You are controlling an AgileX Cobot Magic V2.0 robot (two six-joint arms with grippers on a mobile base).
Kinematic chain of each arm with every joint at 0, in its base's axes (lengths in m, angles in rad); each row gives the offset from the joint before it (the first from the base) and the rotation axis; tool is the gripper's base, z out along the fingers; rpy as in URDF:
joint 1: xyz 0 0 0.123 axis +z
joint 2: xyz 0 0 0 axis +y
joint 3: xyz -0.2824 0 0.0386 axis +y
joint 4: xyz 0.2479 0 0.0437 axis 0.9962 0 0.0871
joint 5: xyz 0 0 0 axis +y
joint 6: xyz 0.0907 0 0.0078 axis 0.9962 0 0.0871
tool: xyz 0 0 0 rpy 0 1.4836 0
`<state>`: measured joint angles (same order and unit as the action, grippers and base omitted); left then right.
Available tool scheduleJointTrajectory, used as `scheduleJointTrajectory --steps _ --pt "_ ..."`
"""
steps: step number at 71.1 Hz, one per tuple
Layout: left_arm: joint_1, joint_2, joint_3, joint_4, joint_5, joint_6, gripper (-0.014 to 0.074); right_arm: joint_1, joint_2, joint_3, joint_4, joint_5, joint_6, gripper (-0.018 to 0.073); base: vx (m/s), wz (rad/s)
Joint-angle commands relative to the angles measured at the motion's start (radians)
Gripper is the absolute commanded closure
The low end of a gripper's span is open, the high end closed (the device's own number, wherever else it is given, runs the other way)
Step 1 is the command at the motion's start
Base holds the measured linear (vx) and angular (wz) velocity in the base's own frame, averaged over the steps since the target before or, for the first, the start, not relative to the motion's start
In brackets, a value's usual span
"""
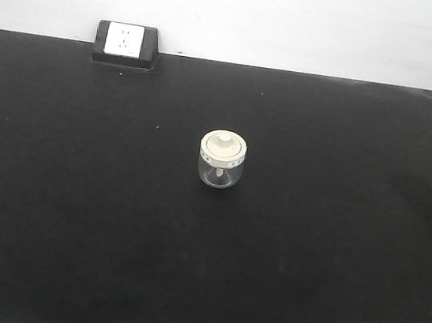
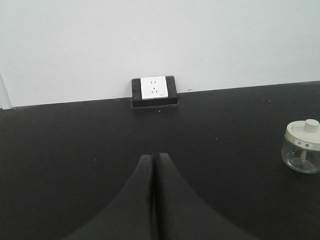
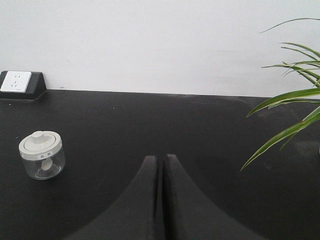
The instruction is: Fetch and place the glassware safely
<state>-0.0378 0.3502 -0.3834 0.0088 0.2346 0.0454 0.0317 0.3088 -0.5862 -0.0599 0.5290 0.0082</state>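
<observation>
Glass jar [image 1: 222, 161]: small, squat and clear, standing upright near the middle of the black tabletop [image 1: 73, 214]; nothing touches it.
Lid [image 1: 223, 147]: round, cream-white, with a central knob and small dark marks on the rim, seated on the jar.
Left gripper [image 2: 153, 159]: clenched, the two dark fingers pressed together tip to tip, holding nothing; the jar sits well apart, off to its right near the picture's edge.
Right gripper [image 3: 161, 160]: clenched likewise, fingers meeting along a thin seam, holding nothing; the jar stands off to its left, well apart.
Power socket [image 1: 125, 41]: white face in a black wedge housing, at the back edge of the table against the wall [image 1: 298, 21], left of the jar and well behind it.
Plant leaves [image 3: 290, 105]: long green blades reaching in from the right side, close to the right gripper's flank; only the tips show at the front view's right edge.
Back edge: table meets the pale wall in a straight line.
Open room: bare black surface surrounds the jar on every side; the nearest crowding is the plant on the right.
</observation>
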Motion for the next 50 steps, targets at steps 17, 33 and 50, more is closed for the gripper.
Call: scheduleJointTrajectory --steps 17,33,50 --pt "0.003 -0.144 -0.009 -0.002 0.114 -0.005 0.0603 -0.006 0.010 -0.029 -0.013 -0.070 0.001 0.0562 0.00 0.00" --pt "0.003 -0.317 0.169 -0.023 0.060 -0.007 0.0603 -0.006 0.010 -0.029 -0.013 -0.070 0.001 0.0562 0.00 0.00" --pt "0.003 -0.367 0.392 -0.051 -0.061 -0.015 0.0603 -0.006 0.011 -0.029 -0.013 -0.068 0.001 0.0562 0.00 0.00"
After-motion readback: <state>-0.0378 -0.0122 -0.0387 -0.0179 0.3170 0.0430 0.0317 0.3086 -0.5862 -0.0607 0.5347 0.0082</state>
